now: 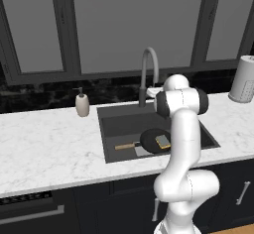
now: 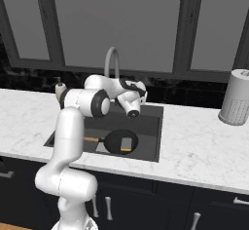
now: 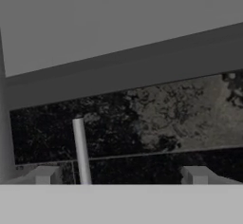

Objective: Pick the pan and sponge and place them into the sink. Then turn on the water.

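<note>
Soap dispenser (image 1: 82,103) left, paper towel roll (image 1: 245,79) right on counter (image 1: 44,148).

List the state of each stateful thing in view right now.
pan: in the sink, handle pointing left
sponge: resting on the pan
sink: holds pan and sponge
faucet: no stream visible
hand: open, empty, near the faucet
soap dispenser: upright on counter
paper towel roll: upright on counter
</note>
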### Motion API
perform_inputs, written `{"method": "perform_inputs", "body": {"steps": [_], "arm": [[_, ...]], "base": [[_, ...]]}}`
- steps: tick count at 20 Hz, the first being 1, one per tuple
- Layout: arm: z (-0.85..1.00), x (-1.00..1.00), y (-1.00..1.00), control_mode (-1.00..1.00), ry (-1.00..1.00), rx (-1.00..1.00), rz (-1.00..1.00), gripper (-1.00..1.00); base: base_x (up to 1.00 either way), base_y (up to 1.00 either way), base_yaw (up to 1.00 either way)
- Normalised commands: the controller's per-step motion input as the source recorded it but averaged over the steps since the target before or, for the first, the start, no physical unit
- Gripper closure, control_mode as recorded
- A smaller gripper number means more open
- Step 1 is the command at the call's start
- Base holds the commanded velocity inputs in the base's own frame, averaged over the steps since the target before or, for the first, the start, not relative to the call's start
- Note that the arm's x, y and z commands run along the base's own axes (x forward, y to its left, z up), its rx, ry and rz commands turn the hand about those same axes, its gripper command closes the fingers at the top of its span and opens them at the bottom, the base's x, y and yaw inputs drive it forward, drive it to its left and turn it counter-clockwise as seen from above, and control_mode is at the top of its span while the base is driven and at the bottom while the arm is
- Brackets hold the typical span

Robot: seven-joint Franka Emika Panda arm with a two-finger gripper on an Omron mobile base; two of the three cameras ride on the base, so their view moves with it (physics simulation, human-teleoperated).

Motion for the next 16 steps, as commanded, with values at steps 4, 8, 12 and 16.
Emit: {"method": "perform_inputs", "body": {"steps": [4, 8, 12, 16], "arm": [[0.00, 0.15, 0.00, -1.00, 0.00, 0.00, 0.00, -1.00], [0.00, 0.13, 0.00, -1.00, 0.00, 0.00, 0.00, -1.00], [0.00, 0.08, 0.00, -1.00, 0.00, 0.00, 0.00, -1.00], [0.00, 0.02, 0.00, -1.00, 0.00, 0.00, 0.00, -1.00]], "base": [[0.00, 0.00, 0.00], [0.00, 0.00, 0.00], [0.00, 0.00, 0.00], [0.00, 0.00, 0.00]]}}
